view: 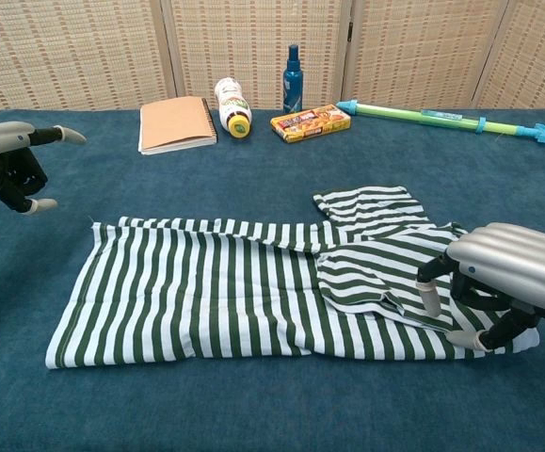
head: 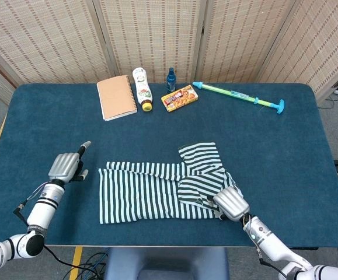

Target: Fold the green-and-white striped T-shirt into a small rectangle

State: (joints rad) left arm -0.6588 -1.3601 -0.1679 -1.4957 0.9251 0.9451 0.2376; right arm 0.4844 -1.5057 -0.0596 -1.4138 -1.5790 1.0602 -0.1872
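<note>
The green-and-white striped T-shirt [head: 157, 189] [view: 244, 287] lies flat near the table's front edge, with one sleeve folded over its right part. My right hand [head: 232, 203] [view: 507, 282] hovers low over the shirt's right end. Its fingers curl down and stay apart. The thumb [view: 429, 299] touches the folded sleeve, and no cloth is lifted. My left hand [head: 66, 166] [view: 8, 165] is off the shirt, to the left of its far left corner. It holds nothing, with one finger stretched out.
Along the back of the blue table [head: 274, 151] lie a tan notebook [head: 117, 97], a white bottle [head: 142, 89], a small blue bottle [head: 171, 80], a snack box [head: 179, 97] and a long green-and-blue toy [head: 239, 97]. Folding screens stand behind.
</note>
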